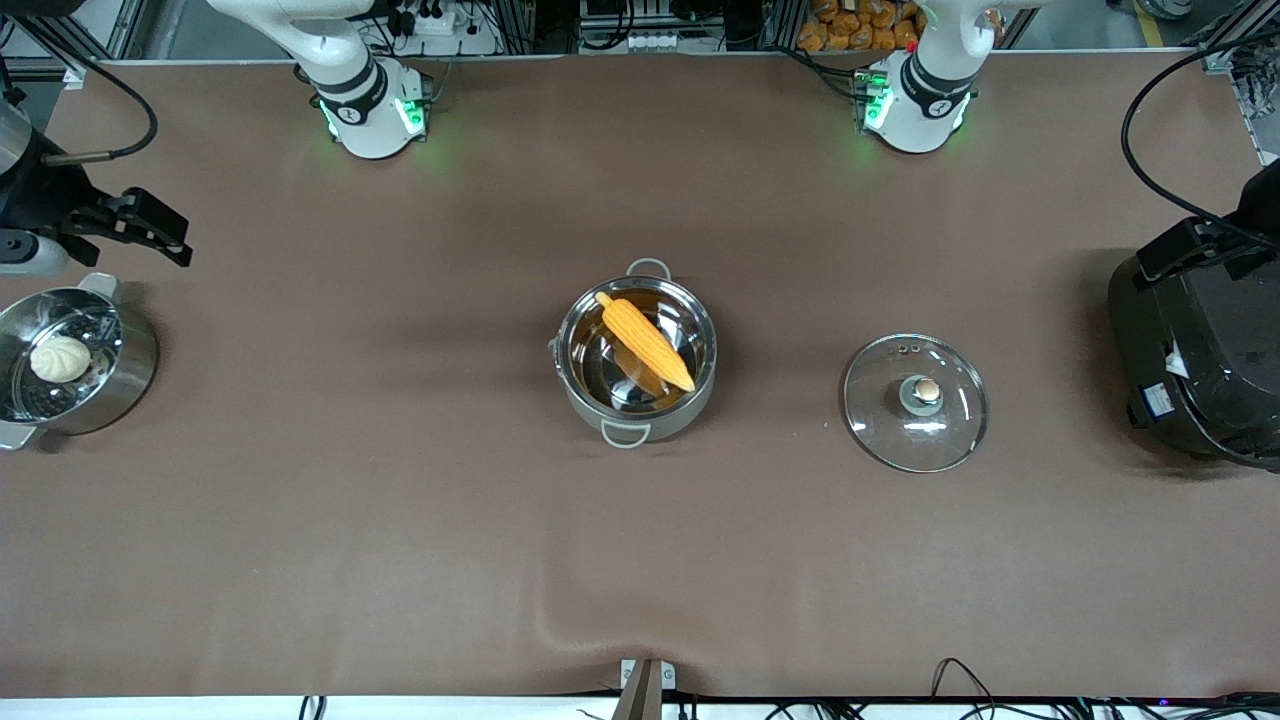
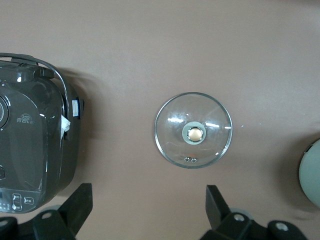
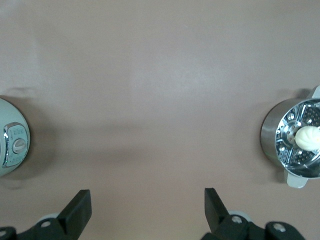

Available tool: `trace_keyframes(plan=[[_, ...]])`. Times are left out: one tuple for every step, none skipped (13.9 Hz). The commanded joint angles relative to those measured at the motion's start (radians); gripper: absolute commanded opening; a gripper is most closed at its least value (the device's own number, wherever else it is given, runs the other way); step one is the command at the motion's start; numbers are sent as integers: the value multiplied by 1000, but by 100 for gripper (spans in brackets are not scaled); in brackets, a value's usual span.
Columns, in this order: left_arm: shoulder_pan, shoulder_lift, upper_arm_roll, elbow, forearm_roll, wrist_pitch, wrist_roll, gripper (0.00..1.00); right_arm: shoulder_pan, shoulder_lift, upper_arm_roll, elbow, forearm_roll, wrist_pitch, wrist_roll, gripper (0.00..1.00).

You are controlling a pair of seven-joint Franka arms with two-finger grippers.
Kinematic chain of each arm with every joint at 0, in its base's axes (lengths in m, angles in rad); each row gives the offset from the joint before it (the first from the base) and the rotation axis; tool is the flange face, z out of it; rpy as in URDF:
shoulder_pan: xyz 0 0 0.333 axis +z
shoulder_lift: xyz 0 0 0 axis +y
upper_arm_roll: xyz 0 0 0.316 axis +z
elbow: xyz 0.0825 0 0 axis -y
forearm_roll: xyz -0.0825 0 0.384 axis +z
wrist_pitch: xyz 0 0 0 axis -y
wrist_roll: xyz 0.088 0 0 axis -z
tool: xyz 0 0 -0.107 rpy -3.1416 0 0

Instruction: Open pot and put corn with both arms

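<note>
The steel pot [image 1: 690, 405] stands open in the middle of the table. The yellow-orange corn [image 1: 646, 342] lies slanted inside it, pale stub toward the robots. The glass lid [image 1: 880, 405] with its tan knob [image 1: 927, 390] lies flat on the table beside the pot, toward the left arm's end; it also shows in the left wrist view [image 2: 172, 131]. My left gripper [image 1: 1165, 258] is open and empty high over the table between the rice cooker and the glass lid; its own view shows it [image 2: 149, 195]. My right gripper [image 1: 165, 232] is open and empty high over the table beside the steamer pot, and its own view shows it too [image 3: 147, 196].
A steel steamer pot [image 1: 140, 362] with a white bun [image 1: 60, 357] stands at the right arm's end, also in the right wrist view [image 3: 272, 135]. A big black rice cooker [image 1: 1215, 365] stands at the left arm's end [image 2: 30, 140]. The brown cloth ripples at the front edge [image 1: 580, 625].
</note>
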Motion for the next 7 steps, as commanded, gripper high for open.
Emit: trace_keyframes(plan=[[8,-16,-19,-1,-23,-34,3,100,-49,-21,19,-10,49,-50,-2,100],[6,-16,-20,-1,-21,-42,5,100,-51,-23,14,-10,51,-56,-4,100],[9,-16,-22,-1,-18,-45,8,100,-52,-23,12,-8,51,-66,-2,100],[11,-16,-22,-1,-18,-45,9,100,-57,-23,14,-7,51,-81,-4,100],[11,-15,-22,-1,-18,-46,25,100,-57,-24,12,-5,52,-92,-4,100],[11,-15,-22,3,-21,-46,26,100,-57,-23,12,5,51,-101,-4,100],[9,-16,-24,3,-23,-54,26,100,-55,-20,12,16,52,-107,-4,100]])
